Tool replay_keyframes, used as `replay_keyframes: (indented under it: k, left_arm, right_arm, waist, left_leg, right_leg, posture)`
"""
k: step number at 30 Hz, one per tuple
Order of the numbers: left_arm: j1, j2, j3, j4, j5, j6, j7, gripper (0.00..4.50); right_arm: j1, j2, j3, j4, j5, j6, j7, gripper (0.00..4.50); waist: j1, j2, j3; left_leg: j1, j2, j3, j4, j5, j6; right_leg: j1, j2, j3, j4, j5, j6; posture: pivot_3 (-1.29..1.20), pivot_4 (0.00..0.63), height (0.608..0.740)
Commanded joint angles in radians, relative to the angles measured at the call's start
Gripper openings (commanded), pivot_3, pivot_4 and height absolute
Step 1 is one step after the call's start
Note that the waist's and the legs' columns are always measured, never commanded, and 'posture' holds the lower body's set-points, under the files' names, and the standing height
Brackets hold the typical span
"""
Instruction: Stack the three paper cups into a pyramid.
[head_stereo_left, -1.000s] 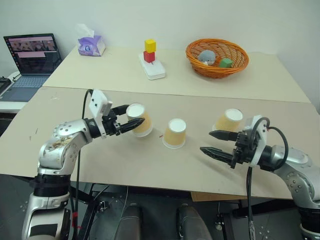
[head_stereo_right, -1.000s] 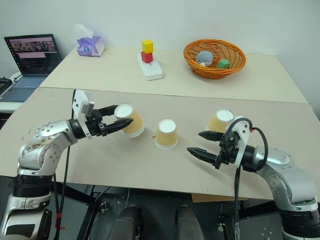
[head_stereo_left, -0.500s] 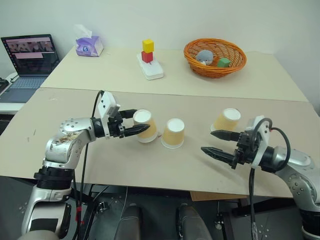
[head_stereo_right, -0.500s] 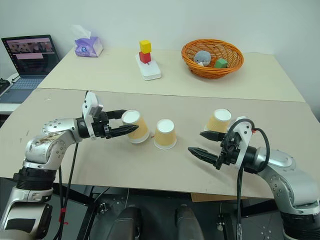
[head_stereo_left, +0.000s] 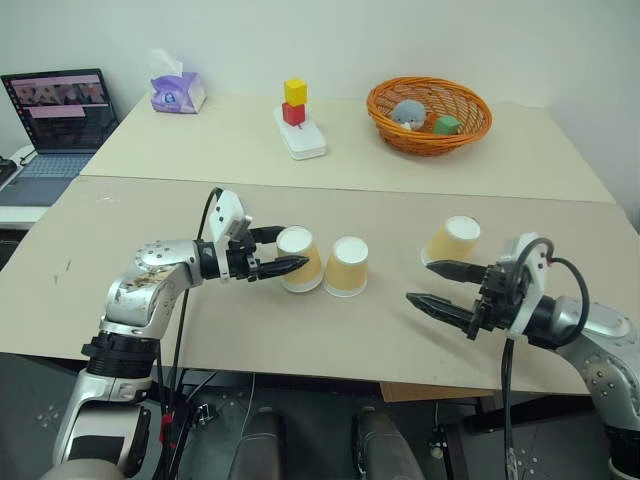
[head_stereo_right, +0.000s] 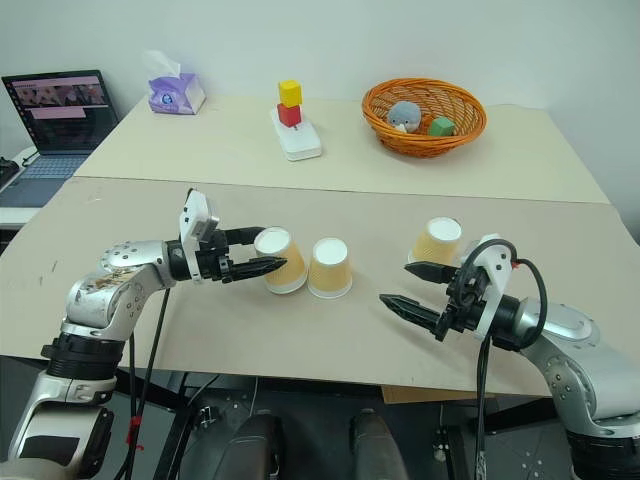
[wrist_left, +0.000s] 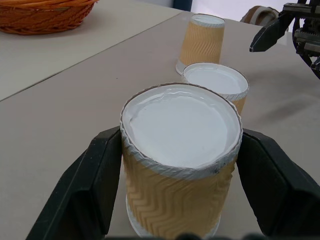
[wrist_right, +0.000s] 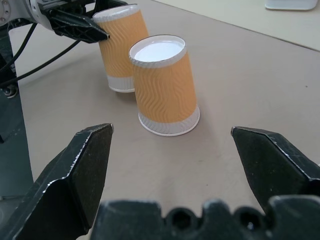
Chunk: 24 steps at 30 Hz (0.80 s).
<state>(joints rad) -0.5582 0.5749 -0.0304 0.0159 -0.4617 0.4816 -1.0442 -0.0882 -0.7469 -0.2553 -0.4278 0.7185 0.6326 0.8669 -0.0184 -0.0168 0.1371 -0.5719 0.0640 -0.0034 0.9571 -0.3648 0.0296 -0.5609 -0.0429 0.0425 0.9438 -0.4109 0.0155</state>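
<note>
Three paper cups stand on the near desk (head_stereo_left: 300, 330), all upside down with their white bases up. The first cup (head_stereo_left: 300, 259) sits between the two black fingers (head_stereo_left: 288, 265) of the left hand (head_stereo_left: 278, 250), which is clenched around its ribbed tan side; in the head views it leans slightly, and its rim is on or very near the desk surface. The second cup (head_stereo_left: 348, 266) stands upright just beside it, the two close enough that whether they touch cannot be told. The third cup (head_stereo_left: 451, 240) stands well apart to the right, upright, near the upper finger of the right hand (head_stereo_left: 433, 285). That right hand is released, its two fingers spread wide and grasping nothing.

On the far desk (head_stereo_left: 200, 140) there are two small blocks stacked, one yellow block (head_stereo_left: 296, 91) on one red block (head_stereo_left: 294, 113), on top of one white box (head_stereo_left: 303, 139). One orange wicker basket (head_stereo_left: 432, 113) holds one grey soft toy (head_stereo_left: 407, 114) and one green block (head_stereo_left: 448, 124). One purple tissue box (head_stereo_left: 178, 93) stands at the far left corner; its print is too small to read. One open laptop (head_stereo_left: 55, 125) rests on a side surface to the left, its screen text unreadable. No writing shows on the cups.
</note>
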Motion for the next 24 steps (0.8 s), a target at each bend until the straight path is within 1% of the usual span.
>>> replay_keyframes:
  k: [1, 15, 17, 18, 19, 24]
  left_arm:
    - [-0.024, 0.0, 0.0, -0.004, 0.017, -0.037, -0.008, 3.49]
    - [-0.02, -0.029, -0.016, 0.025, 0.066, -0.091, 0.002, 3.49]
    - [-0.019, -0.038, -0.011, 0.021, 0.054, -0.084, -0.002, 3.9]
    - [-0.02, -0.041, -0.01, 0.018, 0.051, -0.08, -0.002, 4.21]
    - [-0.022, -0.046, -0.007, 0.011, 0.05, -0.076, 0.004, 4.43]
    - [-0.035, -0.066, 0.015, -0.011, 0.028, -0.044, 0.035, 4.43]
  right_arm:
    - [0.006, -0.016, -0.041, -0.039, 0.018, -0.009, -0.001, 4.5]
    - [0.003, -0.027, -0.04, -0.032, 0.021, -0.009, 0.0, 4.5]
    - [0.003, -0.028, -0.04, -0.032, 0.021, -0.008, -0.002, 4.5]
    - [0.003, -0.029, -0.04, -0.032, 0.021, -0.008, -0.002, 4.5]
    - [0.004, -0.03, -0.041, -0.032, 0.022, -0.008, -0.002, 4.5]
    - [0.005, -0.035, -0.041, -0.028, 0.024, -0.008, 0.001, 4.5]
  waist:
    - [0.0, 0.0, 0.0]
    - [0.0, 0.0, 0.0]
    - [0.0, 0.0, 0.0]
    - [0.0, 0.0, 0.0]
    - [0.0, 0.0, 0.0]
    - [0.0, 0.0, 0.0]
  left_leg:
    - [0.0, 0.0, 0.0, 0.0, 0.0, 0.0]
    - [0.0, 0.0, 0.0, 0.0, 0.0, 0.0]
    - [0.0, 0.0, 0.0, 0.0, 0.0, 0.0]
    - [0.0, 0.0, 0.0, 0.0, 0.0, 0.0]
    - [0.0, 0.0, 0.0, 0.0, 0.0, 0.0]
    - [0.0, 0.0, 0.0, 0.0, 0.0, 0.0]
  right_leg:
    - [0.0, 0.0, 0.0, 0.0, 0.0, 0.0]
    - [0.0, 0.0, 0.0, 0.0, 0.0, 0.0]
    - [0.0, 0.0, 0.0, 0.0, 0.0, 0.0]
    - [0.0, 0.0, 0.0, 0.0, 0.0, 0.0]
    - [0.0, 0.0, 0.0, 0.0, 0.0, 0.0]
    - [0.0, 0.0, 0.0, 0.0, 0.0, 0.0]
  posture:
    - [0.0, 0.15, 0.658]
    - [0.0, 0.15, 0.658]
    - [0.0, 0.15, 0.658]
    - [0.0, 0.15, 0.658]
    - [0.0, 0.15, 0.658]
    - [0.0, 0.15, 0.658]
